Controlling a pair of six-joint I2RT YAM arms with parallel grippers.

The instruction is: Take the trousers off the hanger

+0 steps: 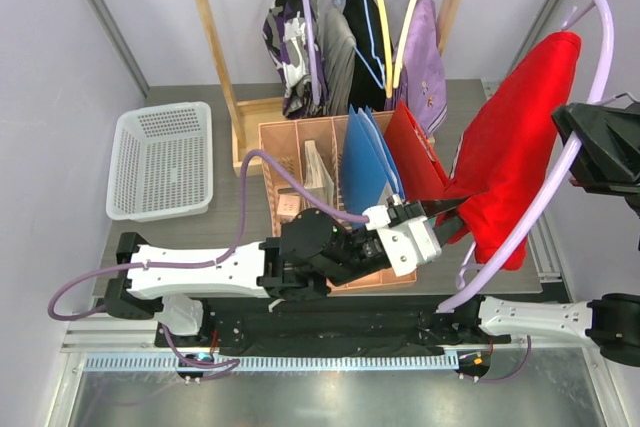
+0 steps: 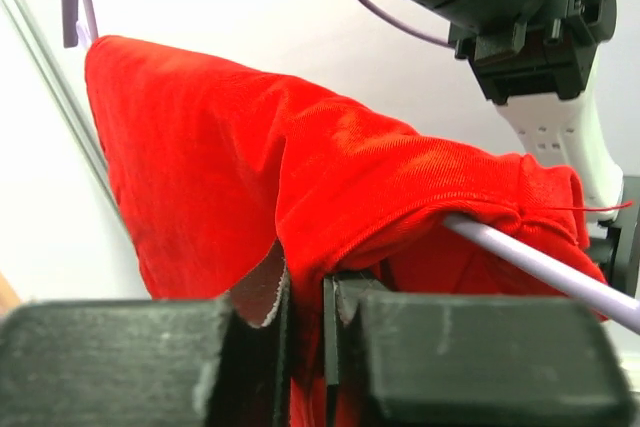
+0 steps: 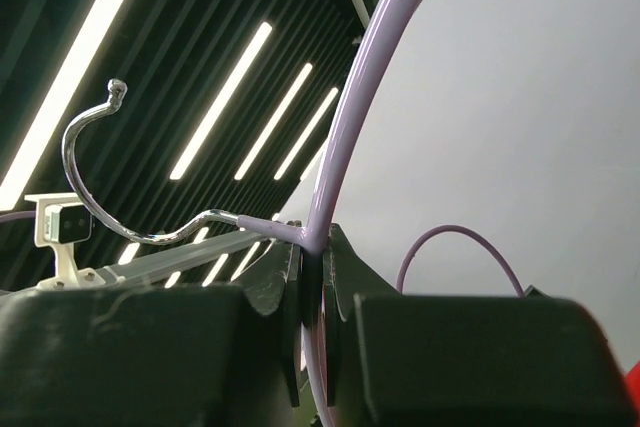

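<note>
The red trousers hang draped over the bar of the pale lavender hanger, which is held tilted in the air at the right. My right gripper is shut on the hanger at its neck, just below the metal hook; its jaws pinch the plastic stem. My left gripper reaches across from the left and is shut on the trousers' lower edge. In the left wrist view the red cloth is pinched between the fingers, and the hanger bar pokes out from under the fabric.
A wooden desk organiser with blue and red folders stands just behind the left arm. A white basket sits at the left. Behind, a wooden rail carries garments and yellow and blue hangers.
</note>
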